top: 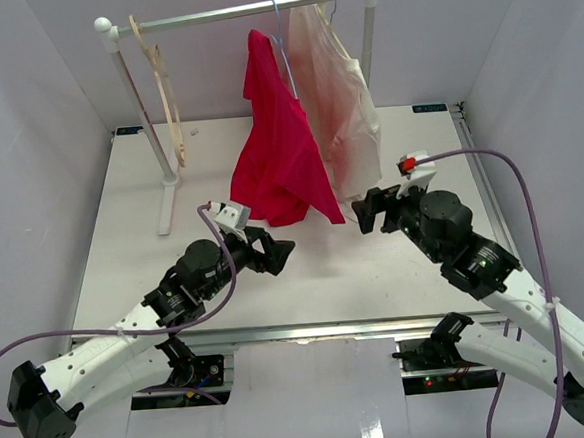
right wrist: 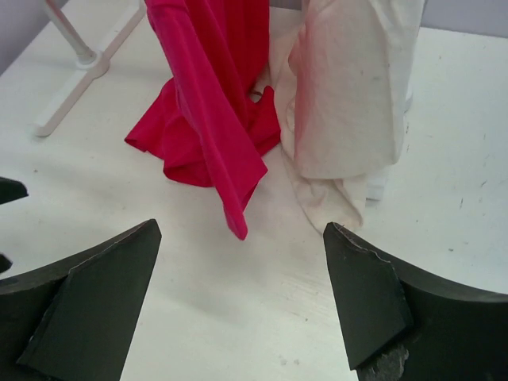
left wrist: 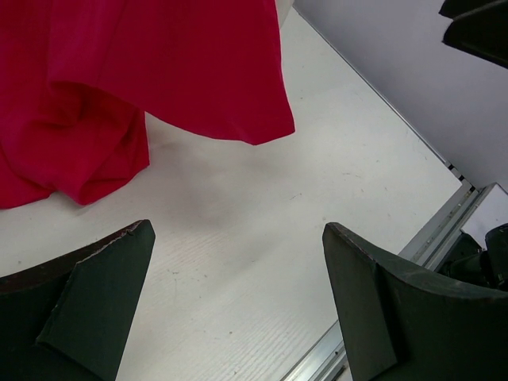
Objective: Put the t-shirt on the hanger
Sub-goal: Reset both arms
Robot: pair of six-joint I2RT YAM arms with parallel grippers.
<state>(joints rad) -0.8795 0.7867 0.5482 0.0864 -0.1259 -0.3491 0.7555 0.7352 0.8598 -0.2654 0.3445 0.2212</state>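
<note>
**T-shirt [top: 277, 150] on hanger [top: 279, 29], hung from the rail; closing step, by the look of it.**
Hangs on the rail [top: 238, 14] just beside a cream garment [top: 342, 95]. Long axis vertical, neck up, hem bunched on the table [top: 134, 250]. Drape looks lopsided. Left gripper [top: 274, 252] and right gripper [top: 369, 212] flank the hem, jaws spread wide, holding nothing. Next move likely calls for evening the shoulders on the wire, or pulling back.

You are looking down past the left claw [left wrist: 238, 238], its fingers [left wrist: 87, 317] standing wide apart with only bare bench [left wrist: 341, 167] showing between them. The t-shirt [left wrist: 143, 71] is hanging at upper left, its bunched lower folds seeming to rest on the bench, beyond the fingertips. A metal rail [left wrist: 444, 226] is running along the bench's right edge.
</note>
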